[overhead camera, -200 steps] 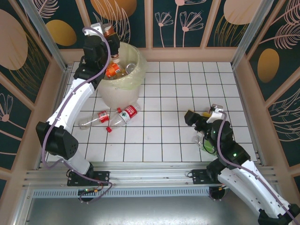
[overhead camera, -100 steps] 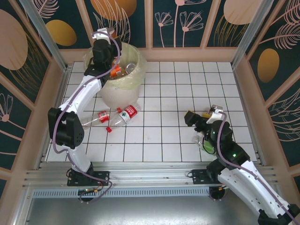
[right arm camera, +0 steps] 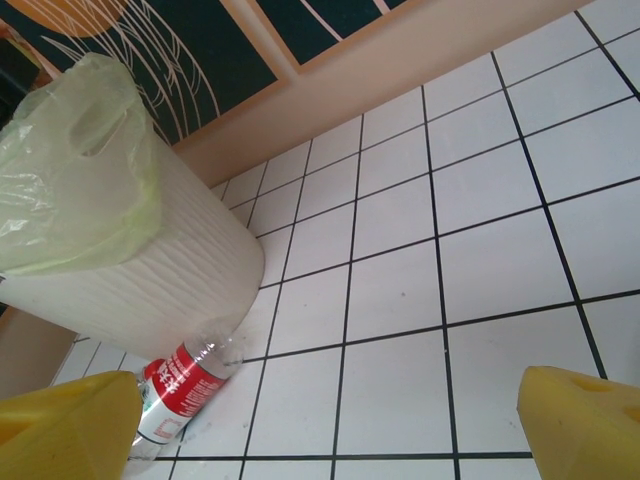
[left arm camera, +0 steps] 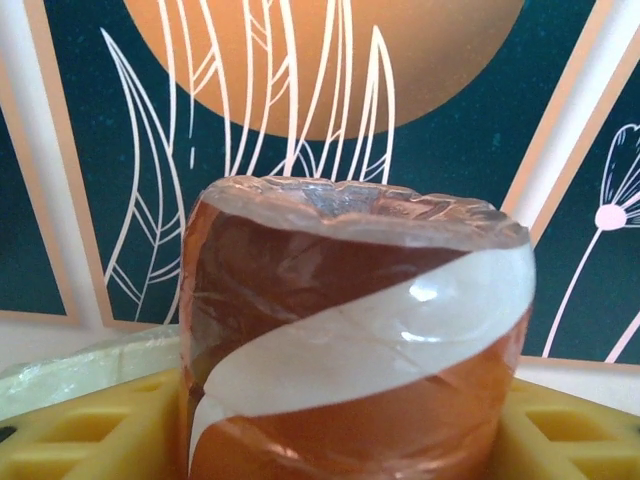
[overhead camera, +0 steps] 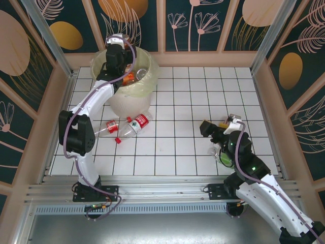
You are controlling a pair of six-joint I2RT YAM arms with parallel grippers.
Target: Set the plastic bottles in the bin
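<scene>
We look down on a white tiled desk (overhead camera: 203, 96) walled in by dark panels with a leaf pattern. At its far left corner stands the bin (overhead camera: 127, 101), round and cream-white, with a pale yellow liner (overhead camera: 148, 76) folded over its rim; several bottles (overhead camera: 130, 77) already lie inside it. The left arm (overhead camera: 89, 107) stretches from its base up to the bin's rim. The right arm (overhead camera: 254, 173) is folded low at the near right, well apart from the bin. The right hand (right arm camera: 330, 425) is wide open above bare tiles, with nothing between its yellow fingers (right arm camera: 70, 425). The left hand (left arm camera: 352, 435) has an orange-labelled bottle (left arm camera: 350, 300) between its yellow pads (left arm camera: 80, 435), above the liner and facing the far wall. We cannot tell whether the pads press it or merely flank it. On the desk just in front of the bin lie a red-labelled bottle (overhead camera: 136, 125) and, beside it to the left, a second bottle (overhead camera: 101, 130).
</scene>
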